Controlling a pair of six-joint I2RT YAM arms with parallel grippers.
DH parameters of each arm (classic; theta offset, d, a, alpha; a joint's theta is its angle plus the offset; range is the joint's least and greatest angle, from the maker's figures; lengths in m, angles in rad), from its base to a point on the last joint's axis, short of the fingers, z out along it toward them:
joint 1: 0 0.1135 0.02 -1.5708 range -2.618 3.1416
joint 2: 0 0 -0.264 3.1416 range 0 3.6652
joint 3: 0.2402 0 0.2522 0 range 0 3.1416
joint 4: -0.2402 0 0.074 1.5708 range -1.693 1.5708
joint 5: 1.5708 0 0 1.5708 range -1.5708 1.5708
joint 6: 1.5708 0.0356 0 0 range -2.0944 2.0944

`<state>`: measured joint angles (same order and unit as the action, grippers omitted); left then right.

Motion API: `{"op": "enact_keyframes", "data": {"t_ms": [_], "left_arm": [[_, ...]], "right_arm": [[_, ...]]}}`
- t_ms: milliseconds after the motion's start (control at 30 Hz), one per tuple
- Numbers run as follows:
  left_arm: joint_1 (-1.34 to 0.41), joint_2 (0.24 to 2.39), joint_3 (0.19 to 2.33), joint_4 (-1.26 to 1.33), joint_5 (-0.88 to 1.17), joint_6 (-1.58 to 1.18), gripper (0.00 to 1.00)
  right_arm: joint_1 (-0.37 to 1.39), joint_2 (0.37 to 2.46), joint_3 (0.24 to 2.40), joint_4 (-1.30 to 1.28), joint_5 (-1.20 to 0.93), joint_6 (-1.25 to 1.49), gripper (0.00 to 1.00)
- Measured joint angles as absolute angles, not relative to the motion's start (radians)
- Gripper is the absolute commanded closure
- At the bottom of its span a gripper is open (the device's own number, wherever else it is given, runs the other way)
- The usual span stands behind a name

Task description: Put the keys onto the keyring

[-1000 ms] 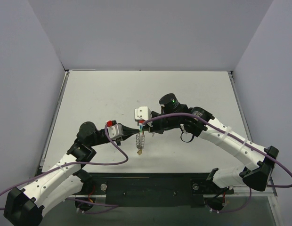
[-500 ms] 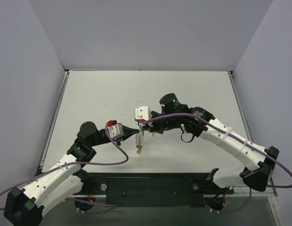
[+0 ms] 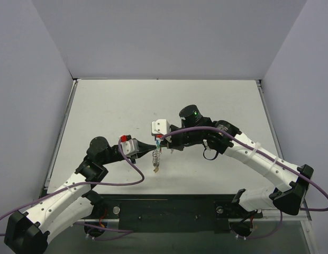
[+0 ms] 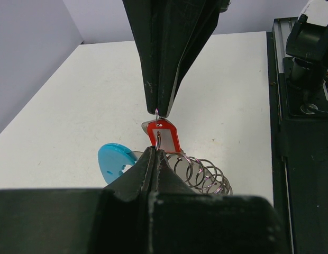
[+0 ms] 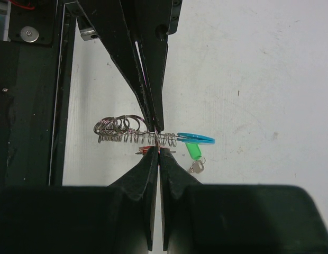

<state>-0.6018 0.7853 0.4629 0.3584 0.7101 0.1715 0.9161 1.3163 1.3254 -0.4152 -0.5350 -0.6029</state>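
**Left hand** (image 4: 155, 153): closed, its fingers pressed tip to tip. At its tips sits the keyring (image 4: 202, 174), a silvery metal chain loop coiled in overlapping rings. In the left wrist view a wire ring runs from the closed tips into the slot of the red oblong plastic tag (image 4: 165, 134).

**Right hand** (image 5: 156, 153): closed, with only a slight gap between the fingers. It meets the left hand tip to tip from the opposite side. In the left wrist view its tips pinch a thin wire loop at the far end of the red tag. The red tag therefore lies between the two pairs of tips. The key belonging to that tag cannot be made out.

**Keyring position:** raised above the white counter (image 3: 116, 106), near its middle, between the two hands. From above, the chain hangs down from the meeting point, with the small yellow piece (image 3: 157, 170) at its lower end. That piece does not touch the counter.

**Attached items:**
- The curved light-blue plastic tag (image 5: 196, 138) sits at one end of the chain coil.
- The green oblong plastic tag (image 5: 194, 152) hangs just beside the blue tag, with a small silver metal key (image 5: 197, 167) directly under it.
- Whether the green tag is threaded onto the chain itself cannot be determined.
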Motion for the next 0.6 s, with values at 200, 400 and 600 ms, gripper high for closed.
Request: {"op": "enact_keyframes", "data": {"t_ms": [200,400,600], "left_arm": [[-0.602,0.785,0.463,0.358,0.71,0.171,1.0],[-0.602,0.78,0.463,0.358,0.71,0.171,1.0],[-0.602,0.778,0.463,0.359,0.71,0.171,1.0]], "right_arm": [[0.916,1.316,1.325,-0.416,-0.54,-0.602,1.0],[0.916,1.317,1.325,-0.415,-0.54,-0.602,1.0],[0.916,1.319,1.325,-0.415,-0.539,-0.602,1.0]]}}
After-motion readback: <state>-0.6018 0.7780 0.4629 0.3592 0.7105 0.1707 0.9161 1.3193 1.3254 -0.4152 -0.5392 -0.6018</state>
